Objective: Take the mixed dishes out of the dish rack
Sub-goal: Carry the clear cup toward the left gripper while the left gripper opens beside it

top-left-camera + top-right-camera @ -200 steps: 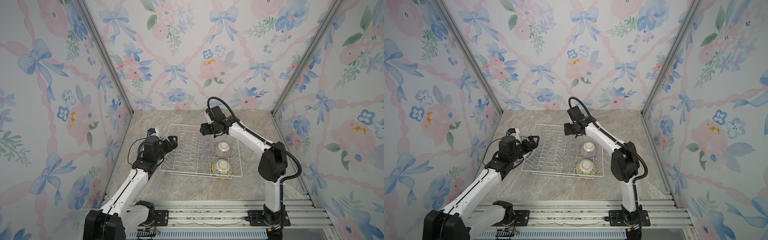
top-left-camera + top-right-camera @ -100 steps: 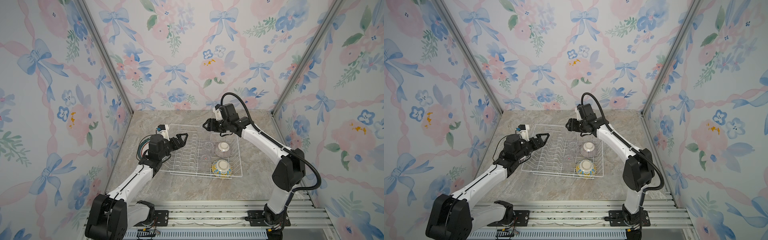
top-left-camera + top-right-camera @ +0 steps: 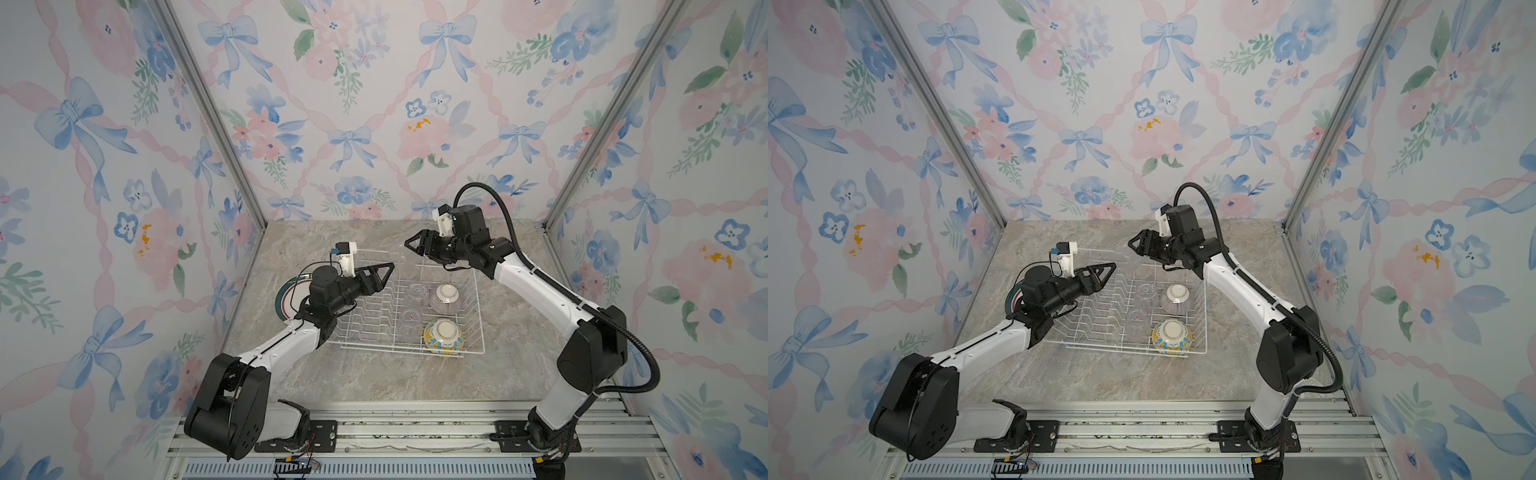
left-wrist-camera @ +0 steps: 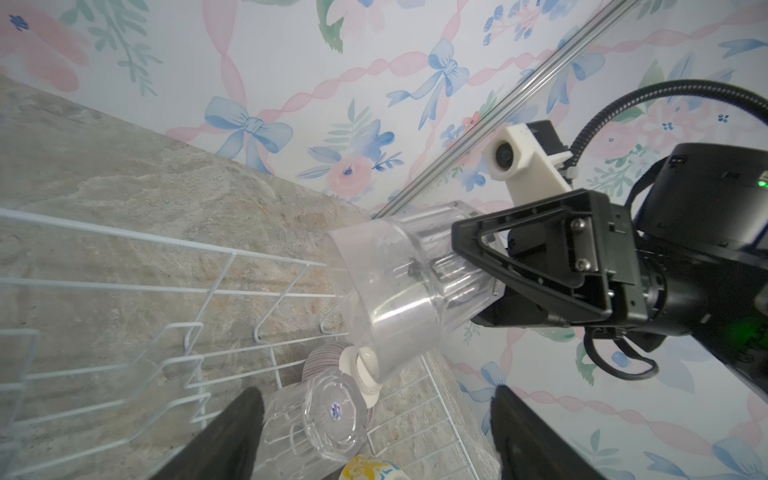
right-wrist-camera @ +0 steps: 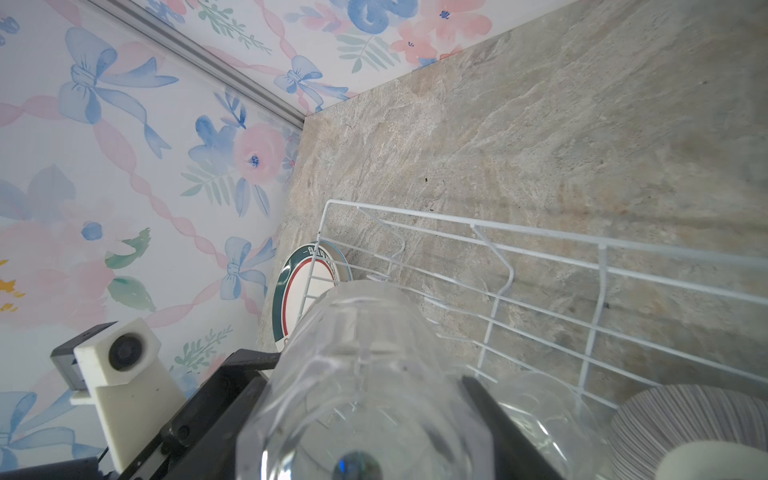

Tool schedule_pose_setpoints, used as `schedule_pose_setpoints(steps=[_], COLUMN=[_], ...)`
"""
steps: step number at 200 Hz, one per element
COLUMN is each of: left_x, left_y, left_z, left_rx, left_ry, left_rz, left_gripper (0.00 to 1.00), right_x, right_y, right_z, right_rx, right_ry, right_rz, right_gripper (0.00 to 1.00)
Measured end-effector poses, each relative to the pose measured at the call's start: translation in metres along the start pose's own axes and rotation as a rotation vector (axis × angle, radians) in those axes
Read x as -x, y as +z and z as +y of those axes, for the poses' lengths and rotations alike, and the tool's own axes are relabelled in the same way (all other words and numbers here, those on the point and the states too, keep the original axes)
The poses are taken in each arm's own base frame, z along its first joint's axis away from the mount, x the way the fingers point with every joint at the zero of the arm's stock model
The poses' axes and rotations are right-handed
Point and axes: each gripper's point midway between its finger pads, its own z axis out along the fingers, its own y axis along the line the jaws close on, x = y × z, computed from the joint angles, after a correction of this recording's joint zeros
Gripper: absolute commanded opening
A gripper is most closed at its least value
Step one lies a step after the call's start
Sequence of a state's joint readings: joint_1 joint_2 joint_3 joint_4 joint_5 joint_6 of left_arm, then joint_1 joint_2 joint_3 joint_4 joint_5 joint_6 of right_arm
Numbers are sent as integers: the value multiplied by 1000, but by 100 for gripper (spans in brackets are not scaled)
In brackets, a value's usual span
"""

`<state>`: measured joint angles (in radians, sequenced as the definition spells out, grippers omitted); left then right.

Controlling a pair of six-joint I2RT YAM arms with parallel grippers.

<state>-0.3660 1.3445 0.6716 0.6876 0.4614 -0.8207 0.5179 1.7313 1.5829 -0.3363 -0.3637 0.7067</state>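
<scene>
- Left wrist view: right gripper (image 4: 467,276) clamps a clear glass (image 4: 390,291) sideways, above the dish rack (image 4: 124,241) at its far rim.
- Left gripper (image 3: 384,275) hangs spread and empty over the rack's prongs.
- Two more glasses (image 3: 417,291), purple-striped bowl (image 3: 444,297) and yellow-blue bowl (image 3: 442,334) sit upside down inside.
- Green-and-red rimmed plate (image 3: 284,299) lies on the table (image 3: 332,374) beside the rack.

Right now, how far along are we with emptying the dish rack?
Done: one plate sits on the table beside the rack. In hand: the right gripper holds a glass up clear of the rack; the left gripper is open and empty. Left in the rack: two glasses, a striped bowl and a yellow-and-blue bowl.
</scene>
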Motion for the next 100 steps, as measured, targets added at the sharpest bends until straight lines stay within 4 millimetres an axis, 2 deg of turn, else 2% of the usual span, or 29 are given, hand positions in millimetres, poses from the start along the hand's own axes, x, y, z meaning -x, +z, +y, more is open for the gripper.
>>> schedule_pose_setpoints(steps=[44, 64, 100], left_x=[12, 16, 8], left_y=[17, 23, 29], left_z=[-30, -37, -50], left_rx=[-115, -140, -196], left_ry=[48, 60, 74], left_rz=[-15, -23, -2], left_gripper=[78, 76, 73], right_x=[-3, 4, 9], right_y=[-1, -7, -9], right_z=[0, 5, 14], right_rx=[54, 86, 157], right_ry=[75, 97, 133], right_rz=[6, -14, -25], right_gripper=[47, 47, 47])
